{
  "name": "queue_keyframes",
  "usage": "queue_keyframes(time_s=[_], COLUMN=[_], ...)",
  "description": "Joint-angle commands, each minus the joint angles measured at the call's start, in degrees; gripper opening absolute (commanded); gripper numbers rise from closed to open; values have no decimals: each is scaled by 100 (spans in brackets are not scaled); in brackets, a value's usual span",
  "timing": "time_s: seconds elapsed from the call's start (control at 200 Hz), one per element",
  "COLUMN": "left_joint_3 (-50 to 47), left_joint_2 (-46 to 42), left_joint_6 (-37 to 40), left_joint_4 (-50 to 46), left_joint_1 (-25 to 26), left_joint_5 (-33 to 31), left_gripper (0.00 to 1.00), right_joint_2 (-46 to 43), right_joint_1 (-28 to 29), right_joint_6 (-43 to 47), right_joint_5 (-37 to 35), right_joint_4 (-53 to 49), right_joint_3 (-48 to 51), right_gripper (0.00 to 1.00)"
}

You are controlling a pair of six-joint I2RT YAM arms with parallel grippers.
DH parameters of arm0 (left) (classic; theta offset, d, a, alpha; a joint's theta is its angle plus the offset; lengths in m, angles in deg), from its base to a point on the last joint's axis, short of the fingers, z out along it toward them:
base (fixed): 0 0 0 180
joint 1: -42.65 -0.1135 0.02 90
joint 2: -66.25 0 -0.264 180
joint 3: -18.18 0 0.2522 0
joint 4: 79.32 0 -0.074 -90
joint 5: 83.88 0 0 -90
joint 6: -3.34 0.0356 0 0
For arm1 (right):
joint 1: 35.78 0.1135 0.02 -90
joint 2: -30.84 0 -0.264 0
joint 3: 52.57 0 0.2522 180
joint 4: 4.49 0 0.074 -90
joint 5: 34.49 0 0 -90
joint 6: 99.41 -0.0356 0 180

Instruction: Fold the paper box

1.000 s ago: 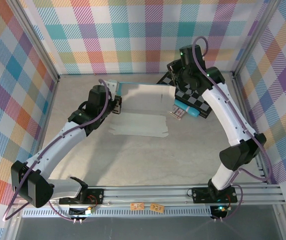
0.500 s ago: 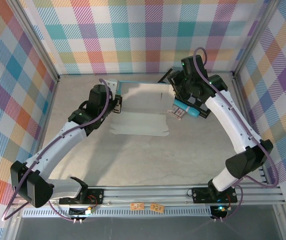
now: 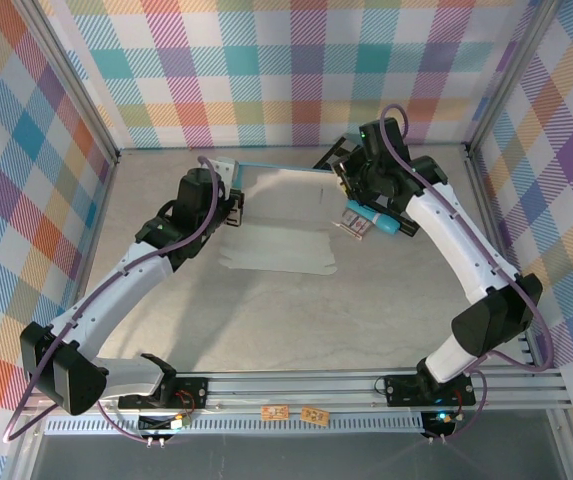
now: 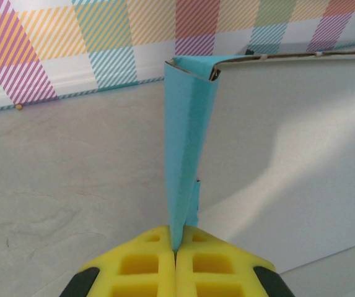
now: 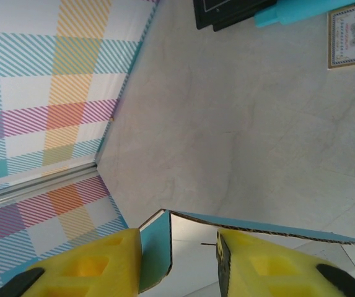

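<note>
The left tool (image 4: 176,252) pinches the paper box (image 4: 186,124) by its upright end flap. The right tool (image 5: 178,247), jaws part-open, straddles the opposite end's flap.

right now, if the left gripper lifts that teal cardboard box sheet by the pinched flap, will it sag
Probably sags: the teal-blue thin cardboard sheet is wide, and the left gripper pinches only one flap. Likely light and fairly stiff near creases: the flap stands upright.

A robot lab cell: plaid walls (image 3: 266,70), aluminium rails (image 3: 316,388).
</note>
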Motion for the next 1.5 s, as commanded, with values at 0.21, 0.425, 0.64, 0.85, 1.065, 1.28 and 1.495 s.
queue_keyframes(time_s=[0.21,0.425,0.64,0.85,1.065,1.28,1.495], left_joint_3=[255,267,265,208,115,129,324], left_joint_2=[119,140,144,84,106,303,402], left_joint_6=[-284,-324,-328,-468,-948,-1395,-1227], left_joint_4=[79,52,52,152,290,634,510], left_joint_1=[85,103,163,247,461,778,771], left_joint_5=[-34,-52,-118,-262,-671,-1255,-1372], left_gripper=[0,0,0,0,0,0,0], right_joint_2=[-179,-49,-243,-686,-536,-165,-487], right_joint_1=[16,83,44,44,131,235,133], right_joint_6=[216,112,-687,-3170,-5045,-6365,-5829], right_joint_5=[315,648,554,374,77,-192,-188], right_joint_4=[-8,-164,381,2571,3332,3512,3146], right_joint_3=[233,157,626,2131,2235,1895,1610], right_gripper=[25,24,14,1,0,8,50])
